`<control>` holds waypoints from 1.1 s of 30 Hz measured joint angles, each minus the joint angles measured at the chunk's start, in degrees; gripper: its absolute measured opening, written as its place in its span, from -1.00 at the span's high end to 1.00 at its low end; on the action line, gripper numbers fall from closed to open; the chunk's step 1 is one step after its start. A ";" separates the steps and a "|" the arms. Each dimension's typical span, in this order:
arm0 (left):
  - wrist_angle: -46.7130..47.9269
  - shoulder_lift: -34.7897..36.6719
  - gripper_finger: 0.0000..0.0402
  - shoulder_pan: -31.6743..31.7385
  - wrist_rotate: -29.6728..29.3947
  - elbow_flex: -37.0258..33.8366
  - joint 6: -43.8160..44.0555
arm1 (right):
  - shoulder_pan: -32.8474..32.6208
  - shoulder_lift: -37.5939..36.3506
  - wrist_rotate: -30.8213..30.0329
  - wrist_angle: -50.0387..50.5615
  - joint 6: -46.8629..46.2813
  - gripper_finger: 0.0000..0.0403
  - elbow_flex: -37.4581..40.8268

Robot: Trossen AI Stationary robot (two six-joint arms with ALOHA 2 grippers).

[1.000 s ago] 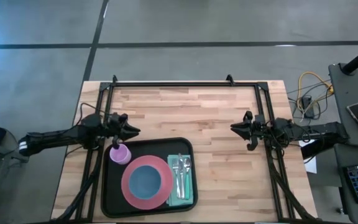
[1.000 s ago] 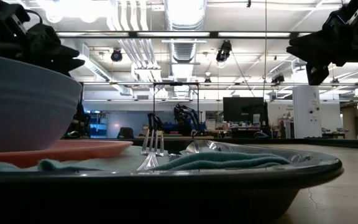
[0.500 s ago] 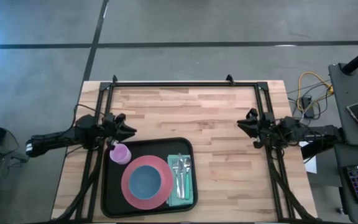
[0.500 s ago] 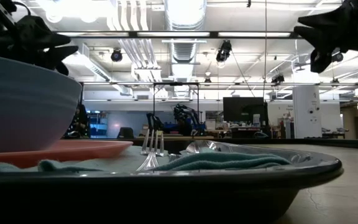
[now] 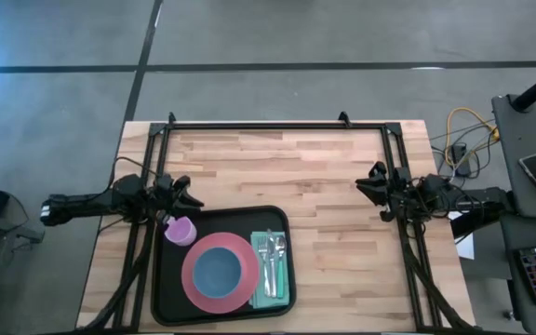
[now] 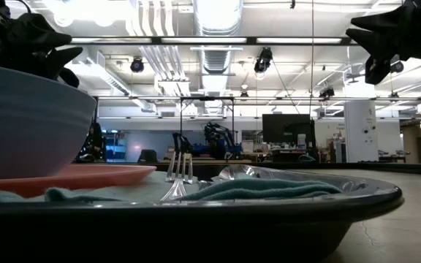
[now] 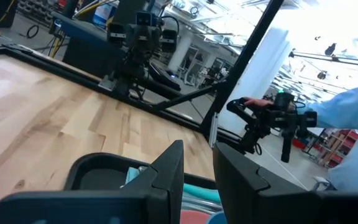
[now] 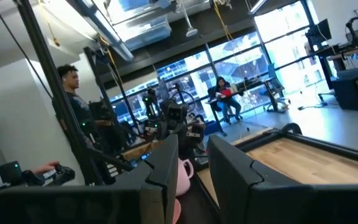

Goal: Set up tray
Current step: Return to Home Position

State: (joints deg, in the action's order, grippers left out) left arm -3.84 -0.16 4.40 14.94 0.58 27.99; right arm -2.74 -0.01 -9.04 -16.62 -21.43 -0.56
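Tray [image 5: 167, 279] sits on the table's [image 5: 324, 186] left half, carrying a pink plate [image 5: 192, 284] with a blue bowl [image 5: 217, 272], a purple cup [image 5: 180, 230] and a napkin [image 5: 281, 296] with cutlery [image 5: 268, 261] (probably fork, knife and spoon, hard to separate). Left gripper [image 5: 192, 194] hovers just beside the cup, fingers slightly parted, empty. Right gripper [image 5: 366, 186] is at the right edge, well apart from the tray, likewise parted, empty.

Low view: tray [image 6: 196, 226] near rim blurred, blue bowl [image 6: 20, 124] cut off at edge
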 joint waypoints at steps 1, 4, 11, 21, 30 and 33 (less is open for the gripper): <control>0.00 0.00 0.66 0.00 0.00 0.00 0.00 | 0.00 0.00 0.00 0.05 0.00 0.60 0.00; 0.00 0.00 0.66 0.00 0.01 0.00 0.00 | 0.00 0.00 0.00 0.03 0.00 0.58 0.00; 0.28 -0.28 0.66 0.00 0.01 0.01 0.00 | 0.02 0.02 -0.01 0.07 0.00 0.61 0.00; 0.23 -3.82 0.66 0.00 0.03 0.02 0.00 | 0.01 1.69 -0.04 0.10 0.02 0.66 0.02; 0.26 -8.32 0.66 0.00 0.04 0.02 0.00 | 0.02 2.81 -0.04 0.14 0.02 0.61 0.03; 0.26 -9.91 0.66 0.00 0.04 0.02 0.00 | 0.02 2.78 -0.04 0.10 0.00 0.59 0.02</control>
State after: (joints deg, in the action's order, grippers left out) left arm -3.57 -10.07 4.40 14.98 0.60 27.99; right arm -2.73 2.76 -9.08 -16.53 -21.43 -0.54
